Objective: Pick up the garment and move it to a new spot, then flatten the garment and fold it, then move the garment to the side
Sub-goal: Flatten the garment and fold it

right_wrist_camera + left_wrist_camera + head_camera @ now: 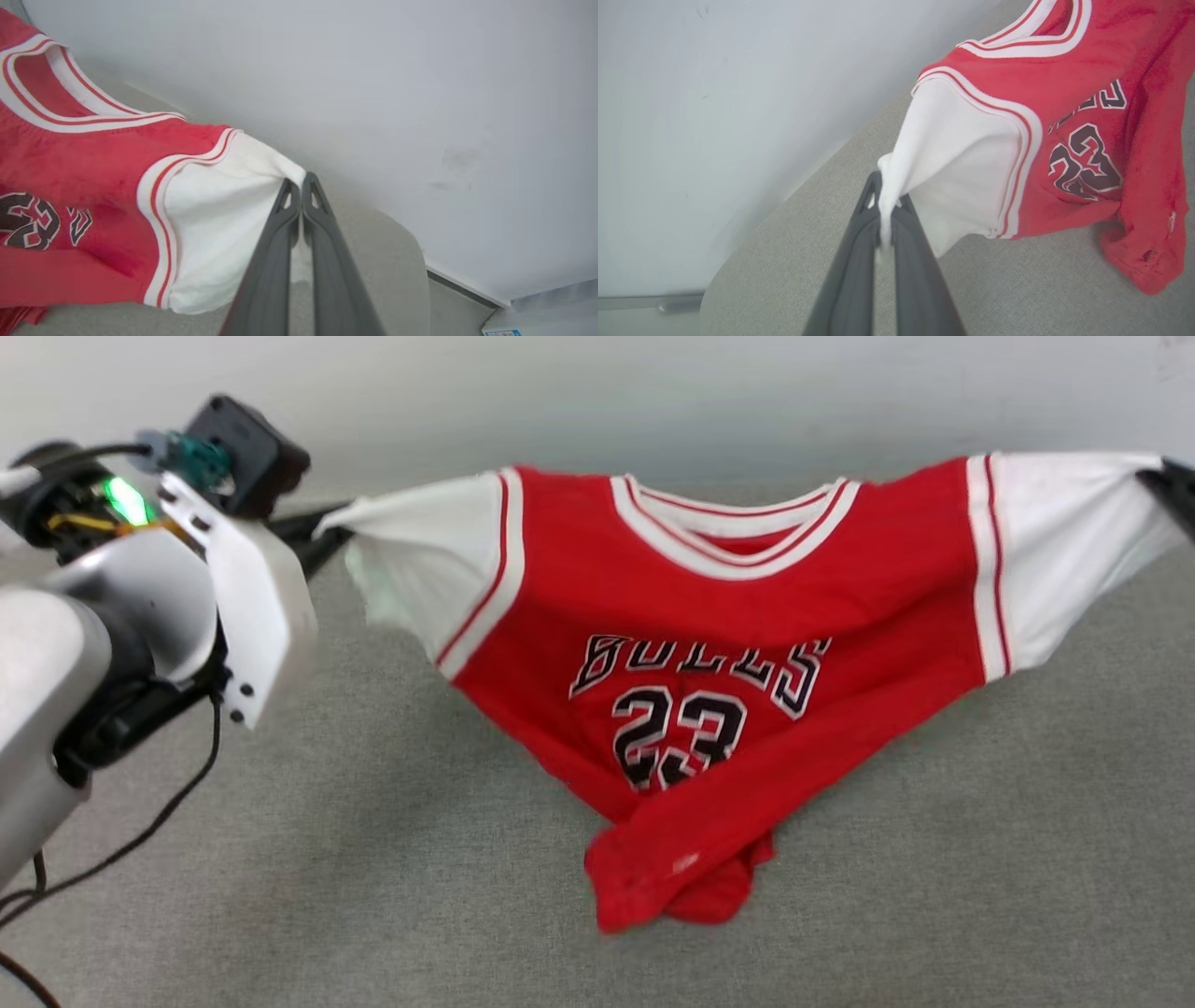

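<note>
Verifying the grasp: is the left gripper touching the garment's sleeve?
Touching. The left wrist view shows the left gripper shut on the garment, with the white sleeve pinched between its fingers.

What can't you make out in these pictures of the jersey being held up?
Head view: the right claw is mostly cut off by the right edge.
Head view: the left claw sits largely behind its own pale wrist housing.
Head view: the hem of the garment is bunched under itself on the table; a crease swallows the top of the lettering.
Right wrist view: a blue-printed item at the bottom corner is cut off, unreadable.
</note>
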Motion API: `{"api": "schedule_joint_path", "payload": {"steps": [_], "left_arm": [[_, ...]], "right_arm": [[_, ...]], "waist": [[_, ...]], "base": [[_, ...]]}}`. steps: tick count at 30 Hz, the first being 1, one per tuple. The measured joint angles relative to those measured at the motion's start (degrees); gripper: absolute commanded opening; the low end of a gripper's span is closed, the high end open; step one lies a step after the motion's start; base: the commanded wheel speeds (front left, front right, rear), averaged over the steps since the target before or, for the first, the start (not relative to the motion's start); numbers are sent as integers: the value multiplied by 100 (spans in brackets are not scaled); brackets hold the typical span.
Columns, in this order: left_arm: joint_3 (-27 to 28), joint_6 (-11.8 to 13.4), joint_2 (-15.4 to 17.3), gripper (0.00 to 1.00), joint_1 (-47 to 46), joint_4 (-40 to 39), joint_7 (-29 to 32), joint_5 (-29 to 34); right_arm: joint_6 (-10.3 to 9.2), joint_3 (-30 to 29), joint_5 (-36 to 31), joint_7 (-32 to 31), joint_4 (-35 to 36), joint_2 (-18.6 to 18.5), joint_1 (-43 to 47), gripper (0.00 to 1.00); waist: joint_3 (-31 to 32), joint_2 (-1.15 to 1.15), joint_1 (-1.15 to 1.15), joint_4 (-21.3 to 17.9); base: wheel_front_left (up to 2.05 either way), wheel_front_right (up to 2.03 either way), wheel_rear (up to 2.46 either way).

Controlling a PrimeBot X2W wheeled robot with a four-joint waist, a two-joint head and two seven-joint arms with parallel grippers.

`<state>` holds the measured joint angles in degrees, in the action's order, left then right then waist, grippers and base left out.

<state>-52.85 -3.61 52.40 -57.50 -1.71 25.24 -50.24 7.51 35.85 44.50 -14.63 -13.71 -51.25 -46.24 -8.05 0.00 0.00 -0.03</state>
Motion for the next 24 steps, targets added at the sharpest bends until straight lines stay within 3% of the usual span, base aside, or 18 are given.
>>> {"api": "schedule_joint_path", "payload": {"steps": [4, 12, 24], "left_arm": [[159, 1, -108, 0, -335, 62, -181, 148], [320, -77, -675, 0, -1241, 619, -482, 538], [616, -224, -1500, 0, -3033, 2079, -1129, 1053]], "right_arm": [[1, -271, -259, 102, 40, 166, -268, 0], [1, -653, -844, -44, -44, 619, -1168, 0], [1, -374, -1784, -140, -1067, 1227, -3351, 0]], "waist": [[128, 0, 0, -1], [2, 0, 0, 39], [-889, 0, 0, 60]], "base": [[0, 0, 0], [0, 0, 0], [0, 0, 0]]}}
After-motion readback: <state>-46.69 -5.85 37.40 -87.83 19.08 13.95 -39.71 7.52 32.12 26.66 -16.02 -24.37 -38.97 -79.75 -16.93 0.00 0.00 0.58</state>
